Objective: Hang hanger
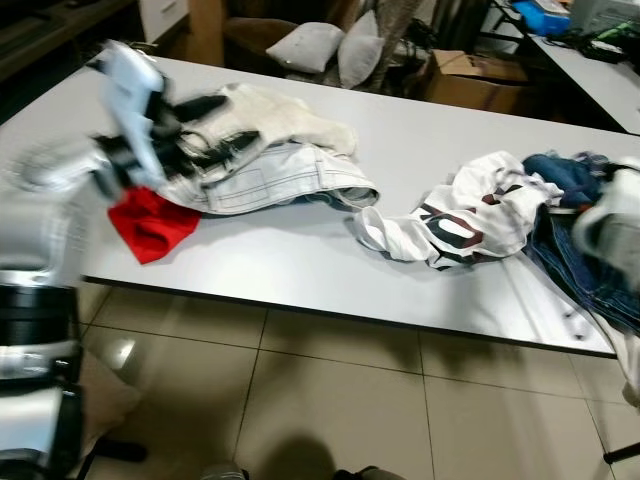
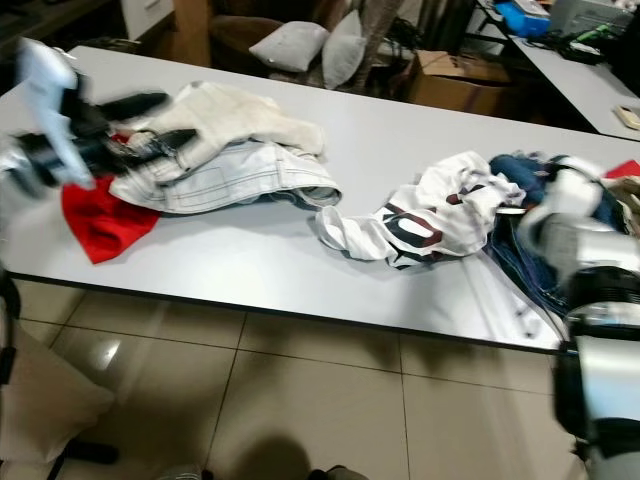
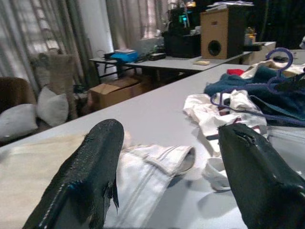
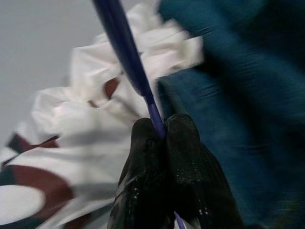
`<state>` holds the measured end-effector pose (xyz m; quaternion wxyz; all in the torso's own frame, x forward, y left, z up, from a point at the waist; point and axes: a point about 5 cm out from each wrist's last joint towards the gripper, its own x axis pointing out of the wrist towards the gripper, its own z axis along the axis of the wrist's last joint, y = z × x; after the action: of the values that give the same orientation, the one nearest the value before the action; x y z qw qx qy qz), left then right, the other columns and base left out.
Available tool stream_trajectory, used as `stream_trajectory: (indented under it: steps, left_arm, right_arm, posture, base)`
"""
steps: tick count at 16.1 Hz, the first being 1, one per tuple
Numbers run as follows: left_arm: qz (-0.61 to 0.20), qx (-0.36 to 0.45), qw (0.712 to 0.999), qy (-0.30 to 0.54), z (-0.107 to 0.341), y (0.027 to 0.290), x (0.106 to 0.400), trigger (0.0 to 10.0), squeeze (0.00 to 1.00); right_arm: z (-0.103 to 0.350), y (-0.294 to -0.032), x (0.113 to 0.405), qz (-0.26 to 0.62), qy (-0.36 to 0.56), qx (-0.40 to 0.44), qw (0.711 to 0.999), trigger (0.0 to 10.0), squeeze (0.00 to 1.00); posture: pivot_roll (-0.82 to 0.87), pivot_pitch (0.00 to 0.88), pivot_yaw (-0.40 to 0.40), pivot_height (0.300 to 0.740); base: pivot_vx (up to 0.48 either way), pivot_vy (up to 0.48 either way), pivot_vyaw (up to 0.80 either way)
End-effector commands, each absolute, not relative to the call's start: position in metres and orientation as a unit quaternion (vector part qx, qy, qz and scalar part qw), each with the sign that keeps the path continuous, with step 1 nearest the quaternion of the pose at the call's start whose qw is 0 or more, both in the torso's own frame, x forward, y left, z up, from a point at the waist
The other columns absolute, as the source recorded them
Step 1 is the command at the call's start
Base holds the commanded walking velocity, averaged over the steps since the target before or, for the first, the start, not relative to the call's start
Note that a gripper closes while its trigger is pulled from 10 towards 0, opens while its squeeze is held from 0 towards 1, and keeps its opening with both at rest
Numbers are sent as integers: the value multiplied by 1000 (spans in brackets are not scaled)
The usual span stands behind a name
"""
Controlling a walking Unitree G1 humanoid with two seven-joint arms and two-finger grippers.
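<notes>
A purple hanger (image 4: 123, 50) is held above the white printed shirt (image 1: 470, 215) and blue jeans (image 1: 565, 175) at the right end of the grey table (image 1: 300, 270). My right gripper (image 4: 159, 128) is shut on the hanger's thin bar, just above those clothes; its blurred arm (image 2: 560, 220) shows at the table's right side. The hanger's hook (image 3: 279, 49) is visible far off in the left wrist view. My left gripper (image 3: 167, 181) is open and holds nothing, hovering over the pale garments (image 1: 270, 150) at the table's left end.
A red cloth (image 1: 150, 225) lies at the table's front left edge. Behind the table stand pillows (image 1: 305, 45), a cardboard box (image 1: 470, 80) and another desk (image 1: 590, 70). Tiled floor (image 1: 330, 400) runs along the near side.
</notes>
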<state>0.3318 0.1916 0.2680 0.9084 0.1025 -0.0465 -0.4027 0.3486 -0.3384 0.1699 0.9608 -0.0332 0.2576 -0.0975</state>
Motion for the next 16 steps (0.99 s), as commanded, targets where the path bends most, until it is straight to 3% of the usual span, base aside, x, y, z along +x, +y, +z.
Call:
stream_trajectory:
  steps: [1,3,6,8,10,13,16]
  left_arm:
    - [-413,113,903,-36,260,177,330,10000,0]
    - [-411,101,906,-29,251,165,330,10000,0]
    - [-396,54,916,-26,235,143,329,10000,0]
    - [-376,42,925,-25,229,138,329,10000,0]
    - [-311,12,950,-37,220,135,326,10000,0]
    - [-240,10,970,-28,200,137,312,10000,0]
    - [-196,13,980,-12,172,137,298,10000,0]
  right_arm:
    - [182,-356,342,-114,246,-69,960,10000,0]
    - [206,-349,348,-59,196,-41,978,10000,0]
    - [239,-307,359,62,125,6,990,10000,0]
    - [237,-294,362,71,128,2,989,10000,0]
    - [244,-273,359,79,63,-18,995,10000,0]
    - [240,-227,328,58,-31,-92,994,10000,0]
    - [212,-185,288,59,-55,-33,996,10000,0]
  posture:
    - [-65,0,-73,740]
    - [-74,0,-63,740]
    - [-79,0,-58,740]
    - [-76,0,-58,740]
    - [-61,0,-70,740]
    - [-60,0,-89,740]
    - [-78,0,-87,740]
  base:
    - [0,0,0]
    - [0,0,0]
    - [0,0,0]
    - [0,0,0]
    - [0,0,0]
    - [0,0,0]
    - [0,-435,0]
